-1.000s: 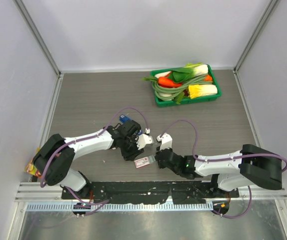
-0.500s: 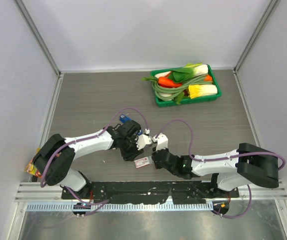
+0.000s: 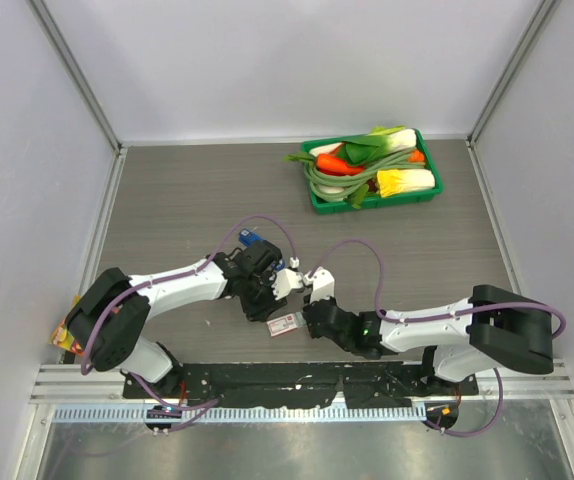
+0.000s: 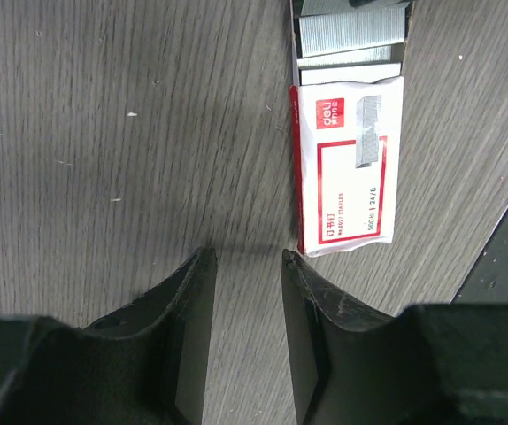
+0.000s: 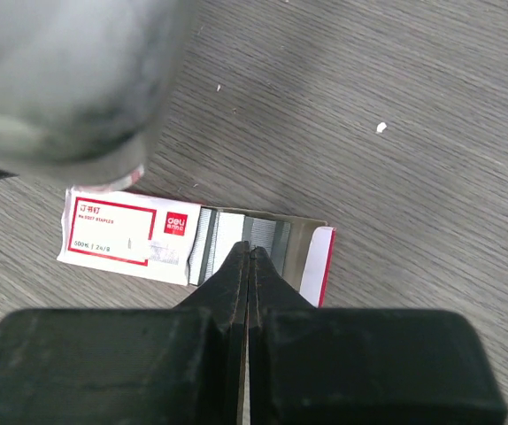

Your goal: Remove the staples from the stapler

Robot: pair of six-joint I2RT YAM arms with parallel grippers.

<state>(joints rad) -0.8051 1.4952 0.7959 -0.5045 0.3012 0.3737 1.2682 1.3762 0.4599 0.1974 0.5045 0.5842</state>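
A red-and-white staple box (image 3: 284,323) lies on the table between the two grippers, its tray slid out. Silvery staples (image 5: 227,235) fill the open tray (image 4: 351,35). My right gripper (image 5: 250,253) is shut, its tips over those staples; whether they pinch a strip is hidden. It sits right of the box (image 3: 308,318). My left gripper (image 4: 247,257) stands open over bare wood just short of the box's closed end (image 4: 347,168), with nothing between its fingers. A small blue-and-black object, seemingly the stapler (image 3: 250,238), lies beyond the left wrist.
A green tray (image 3: 429,190) of vegetables stands at the back right. A black mounting rail (image 3: 297,378) runs along the near edge just in front of the box. A yellow-and-red packet (image 3: 63,337) sits by the left arm's base. Walls enclose three sides.
My right arm has slid left, bringing its shut gripper over the box's open tray. The left arm and the box have stayed put.
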